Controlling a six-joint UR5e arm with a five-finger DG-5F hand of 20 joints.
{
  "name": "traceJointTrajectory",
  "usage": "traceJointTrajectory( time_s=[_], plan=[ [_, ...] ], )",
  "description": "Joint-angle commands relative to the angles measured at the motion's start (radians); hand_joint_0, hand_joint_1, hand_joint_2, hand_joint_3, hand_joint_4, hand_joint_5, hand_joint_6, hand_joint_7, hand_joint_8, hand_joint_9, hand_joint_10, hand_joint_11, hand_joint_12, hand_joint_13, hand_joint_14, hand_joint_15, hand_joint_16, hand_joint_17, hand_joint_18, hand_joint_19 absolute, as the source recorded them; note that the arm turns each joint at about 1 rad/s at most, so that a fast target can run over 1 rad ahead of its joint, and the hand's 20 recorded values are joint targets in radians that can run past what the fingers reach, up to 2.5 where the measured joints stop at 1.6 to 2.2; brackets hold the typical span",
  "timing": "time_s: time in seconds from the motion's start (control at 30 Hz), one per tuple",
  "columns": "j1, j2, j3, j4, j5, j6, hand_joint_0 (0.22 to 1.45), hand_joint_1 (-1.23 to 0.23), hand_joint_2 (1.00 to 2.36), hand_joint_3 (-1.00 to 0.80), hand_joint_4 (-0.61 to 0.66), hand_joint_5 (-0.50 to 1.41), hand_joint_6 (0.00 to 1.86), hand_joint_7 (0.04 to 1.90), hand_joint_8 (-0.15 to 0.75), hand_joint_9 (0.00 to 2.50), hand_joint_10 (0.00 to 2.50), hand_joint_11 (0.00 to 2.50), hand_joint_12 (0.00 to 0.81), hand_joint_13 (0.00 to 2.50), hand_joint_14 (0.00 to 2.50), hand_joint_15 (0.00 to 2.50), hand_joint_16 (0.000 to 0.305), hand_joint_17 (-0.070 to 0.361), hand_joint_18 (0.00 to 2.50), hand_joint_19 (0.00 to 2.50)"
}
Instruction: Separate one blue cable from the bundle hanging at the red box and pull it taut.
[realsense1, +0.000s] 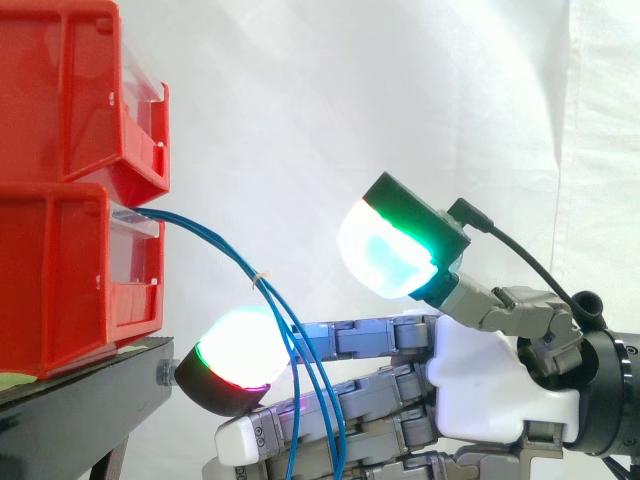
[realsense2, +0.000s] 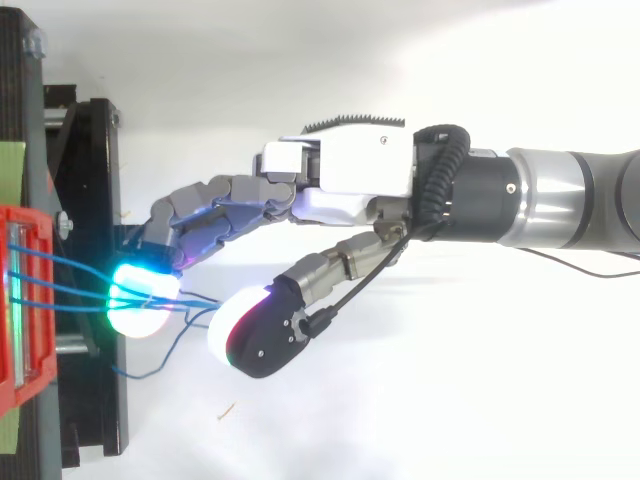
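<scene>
Sloping down from red bin (realsense1: 60, 285), blue cables (realsense1: 262, 280) cross outstretched hand (realsense1: 490, 375).

The hand (realsense2: 350, 172) has a white palm shell, grey jointed metal fingers (realsense2: 220, 197) and thick black-backed pads (realsense1: 386, 254) glowing white, cyan and green, on a black-and-silver arm (realsense2: 572, 195).

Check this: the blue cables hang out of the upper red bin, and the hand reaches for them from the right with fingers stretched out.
One thing is wrong: the side view shows the blue cables coming out of the lower red bin, not the upper red bin. The rest stands: the hand reaches for them from the right with fingers stretched out.
</scene>
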Motion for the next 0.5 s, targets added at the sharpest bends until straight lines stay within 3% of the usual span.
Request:
traceJointTrajectory(
  time_s=[0.0, 0.47],
  plan=[
    [0.001, 0.0, 0.0, 0.002, -0.006, 0.009, 0.55, -0.69, 1.0, -0.44, 0.21, -0.18, 0.5, 1.0, 0.269, 0.5, 0.01, 0.29, 0.302, 0.42, 0.0, 0.13, 0.031, 0.069, 0.22, 0.04],
    [-0.004, 0.001, 0.0, 0.005, -0.023, 0.012, 0.58, -0.67, 1.01, -0.39, 0.19, -0.16, 0.5, 1.09, 0.267, 0.54, 0.01, 0.31, 0.295, 0.46, 0.01, 0.14, 0.029, 0.065, 0.25, 0.05]
  ],
)
